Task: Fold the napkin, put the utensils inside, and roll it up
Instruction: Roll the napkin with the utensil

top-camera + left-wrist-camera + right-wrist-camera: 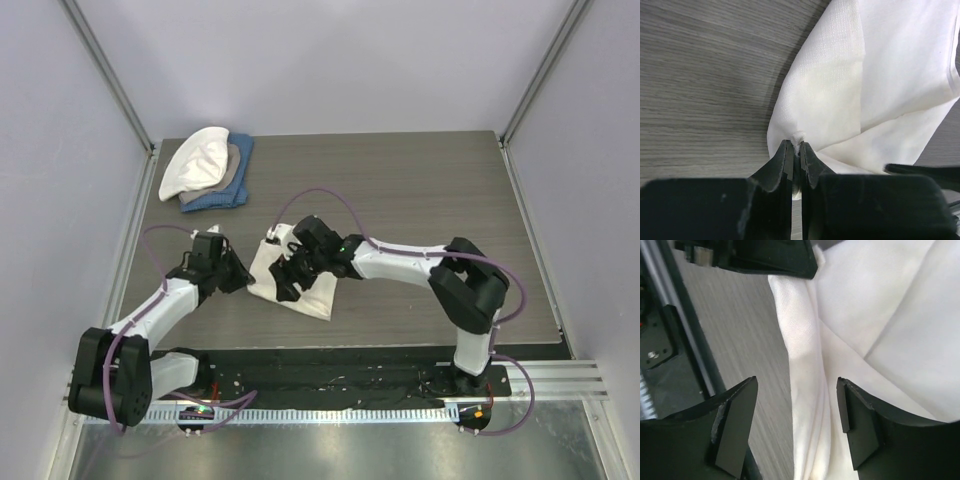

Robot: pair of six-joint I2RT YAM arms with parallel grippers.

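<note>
The cream napkin lies crumpled and partly folded on the wood table, between the two arms. My left gripper is shut on the napkin's left corner; in the left wrist view a bit of cloth is pinched between the closed jaws. My right gripper is open just above the napkin's front edge; in the right wrist view a rolled fold of the napkin runs between the spread fingers. The fork is hidden or out of view.
A stack of white, tan and blue cloths lies at the back left of the table. The left gripper's black body shows at the top of the right wrist view. Metal rails run along the front edge.
</note>
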